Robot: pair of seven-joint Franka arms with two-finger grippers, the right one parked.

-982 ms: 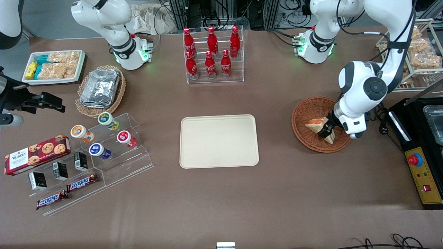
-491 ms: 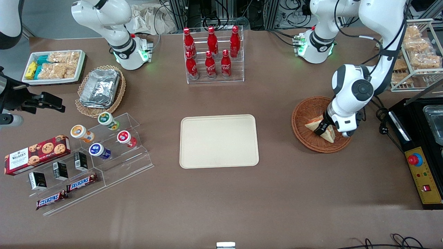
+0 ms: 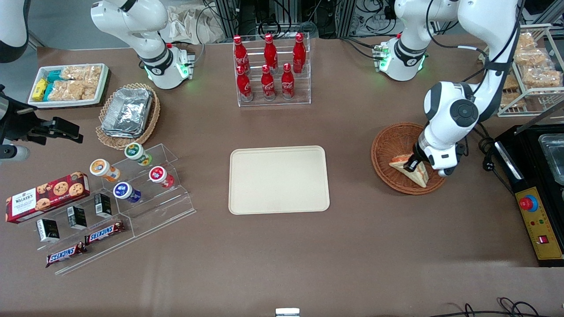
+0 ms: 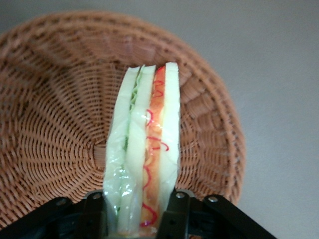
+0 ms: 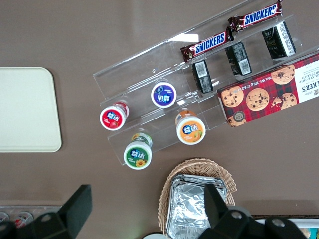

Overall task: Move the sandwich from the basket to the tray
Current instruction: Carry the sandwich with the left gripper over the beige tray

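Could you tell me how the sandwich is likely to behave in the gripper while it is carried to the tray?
The sandwich looks soft: the gripper is shut on its bread, so a hard squeeze would probably crush it. Its clear wrap looks slippery. Its separate layers may shift on the way from the basket to the tray.

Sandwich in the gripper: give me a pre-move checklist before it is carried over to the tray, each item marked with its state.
1. Grip: the gripper is shut on the sandwich, one finger on each bread face. Ok.
2. Layers together: bread and filling sit stacked and wrapped, nothing spilling. Ok.
3. Clear of the basket: the sandwich is near the rim closest to the front camera; whether it is fully lifted off the weave, cannot tell.
4. Drop spot: the tray shows a bare surface. Ok.
5. Path: only bare table lies between basket and tray. Ok.
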